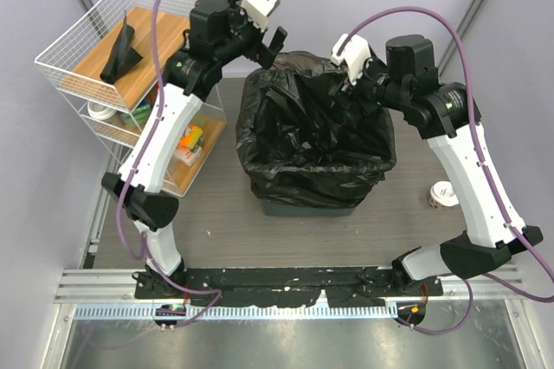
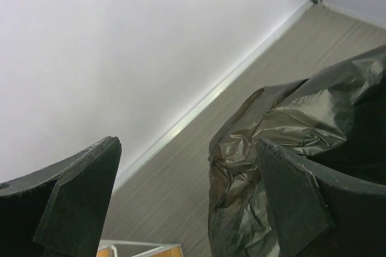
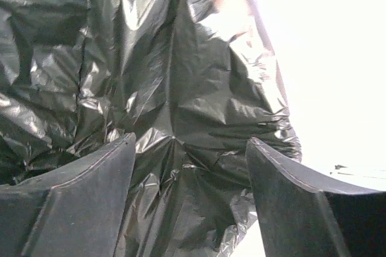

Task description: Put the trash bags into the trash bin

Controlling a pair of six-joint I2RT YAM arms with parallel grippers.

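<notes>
Black film trash bag from above: it lines the trash bin and drapes over the rim, with left gripper and right gripper at the far corners. Left wrist: jaws wide, empty, bag just beside. Right wrist: jaws apart, nothing pinched; film looks light, limp and slick, so I'd pinch a bunched rim fold.

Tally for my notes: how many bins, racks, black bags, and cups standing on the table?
Bin: 1
Rack: 1
Bags: 2, a sack in the bin, a folded one on the rack
Cup: 1
Total: 5
</notes>
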